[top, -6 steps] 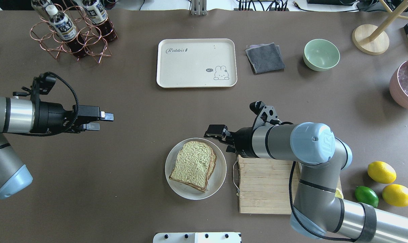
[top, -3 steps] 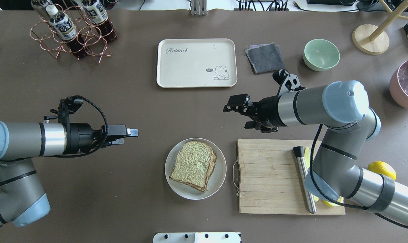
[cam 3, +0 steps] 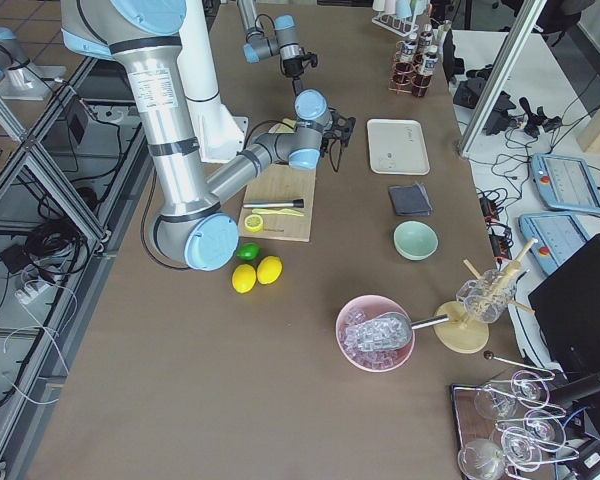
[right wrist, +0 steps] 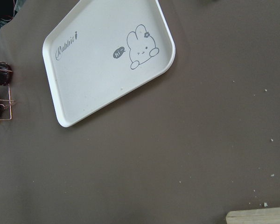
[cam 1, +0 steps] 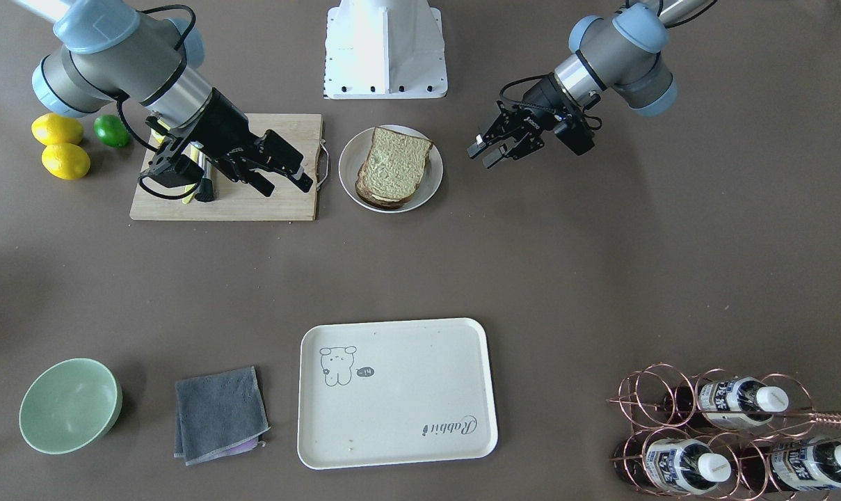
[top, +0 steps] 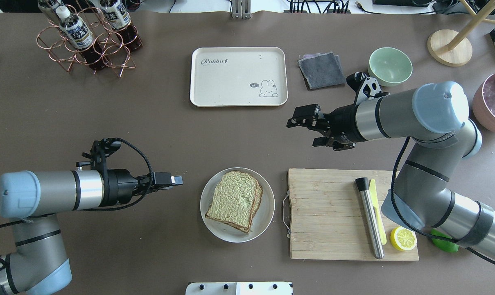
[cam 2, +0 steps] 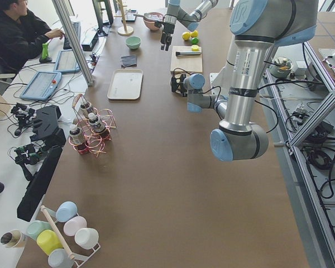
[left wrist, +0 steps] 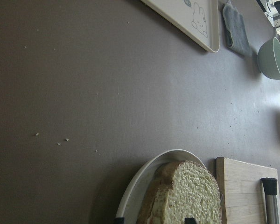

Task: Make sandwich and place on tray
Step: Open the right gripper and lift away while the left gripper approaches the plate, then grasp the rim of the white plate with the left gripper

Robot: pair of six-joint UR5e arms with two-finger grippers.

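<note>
Lower centre of the overhead view: the sandwich [top: 235,200] sits on a white plate [top: 267,213] on the surface. The left hand [top: 177,180] has its jaws parted and holds nothing. It hovers just left of the plate, so the sandwich lies to its right and slightly lower. This is your nearer arm. The sandwich's long axis runs lower left to upper right, domed crust pointing up-frame. The right hand [top: 310,129], also open and holding nothing, is well apart at upper right. The tray [top: 198,96] lies farthest, top centre.
</note>
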